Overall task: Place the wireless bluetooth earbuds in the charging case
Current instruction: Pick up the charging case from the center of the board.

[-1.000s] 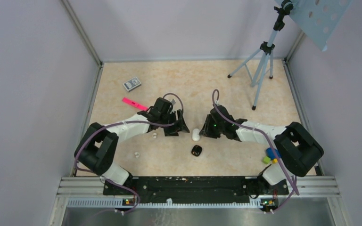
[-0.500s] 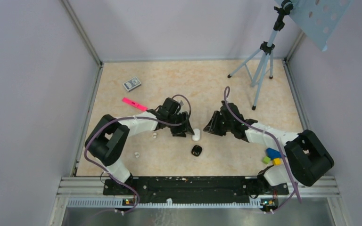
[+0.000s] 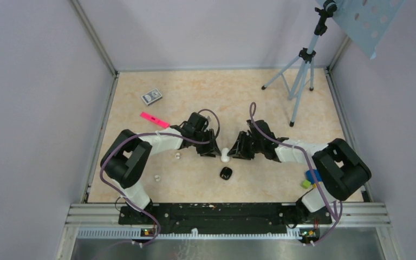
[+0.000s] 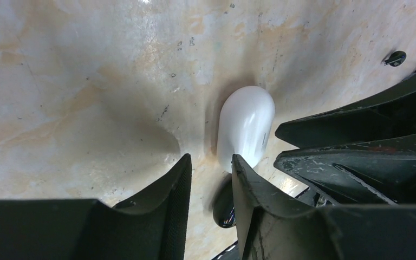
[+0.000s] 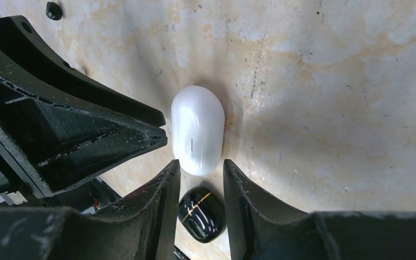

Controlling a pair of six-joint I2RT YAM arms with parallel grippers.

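Note:
The white oval charging case (image 3: 225, 156) lies shut on the table between my two grippers. It also shows in the left wrist view (image 4: 245, 127) and the right wrist view (image 5: 197, 130). My left gripper (image 3: 210, 150) (image 4: 210, 165) is open and empty, its tips just short of the case's left side. My right gripper (image 3: 237, 150) (image 5: 200, 168) is open and empty, its tips at the case's near end. Two tiny white earbuds lie on the table left of the left gripper, one (image 3: 177, 156) close by and one (image 3: 156, 177) nearer the front.
A glossy black case (image 3: 226, 173) (image 5: 200, 214) lies just in front of the white case. A pink marker (image 3: 154, 119) and a small grey box (image 3: 151, 96) lie at the back left. A tripod (image 3: 300, 81) stands back right. Coloured blocks (image 3: 310, 180) sit by the right arm.
My left gripper has moved right, up to the white case. My right gripper pulled back to the right, then came in again to the case's right side. The case has not moved.

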